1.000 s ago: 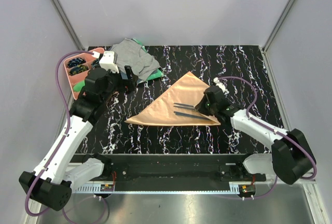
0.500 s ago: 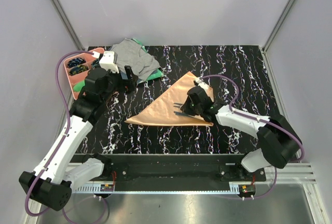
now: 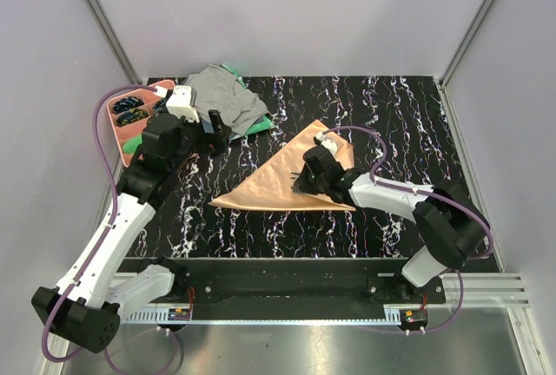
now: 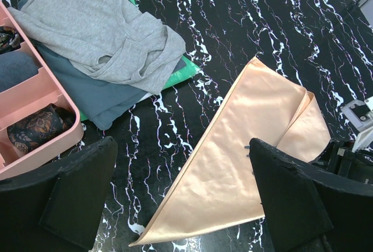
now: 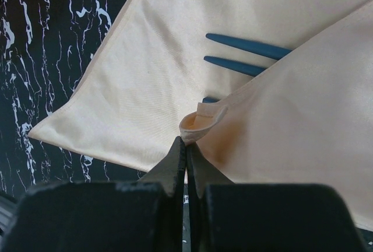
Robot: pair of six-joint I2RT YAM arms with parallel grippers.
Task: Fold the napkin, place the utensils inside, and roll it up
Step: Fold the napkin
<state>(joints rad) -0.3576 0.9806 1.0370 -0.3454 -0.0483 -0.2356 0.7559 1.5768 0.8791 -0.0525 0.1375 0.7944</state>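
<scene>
Pinching the napkin (image 5: pixel 145 59) corner, right jaws closed tight, fold covering the utensils (image 5: pixel 250 45), left jaws wide apart, empty.

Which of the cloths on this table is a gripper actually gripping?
The peach-orange napkin: the right gripper pinches its corner, folded over the blue utensils. The grey cloth and green cloth lie piled beside the pink tray, untouched.

Right gripper (image 5: pixel 185 149) clamped, left gripper (image 4: pixel 182 147) spread.
Right arm (image 3: pixel 401 196) stretched low and inward, jaws pressed together on a folded corner of the napkin (image 5: pixel 195 125) — left arm (image 3: pixel 122 219) stood elbow-bent, wrist raised, fingers wide apart, holding nothing.
</scene>
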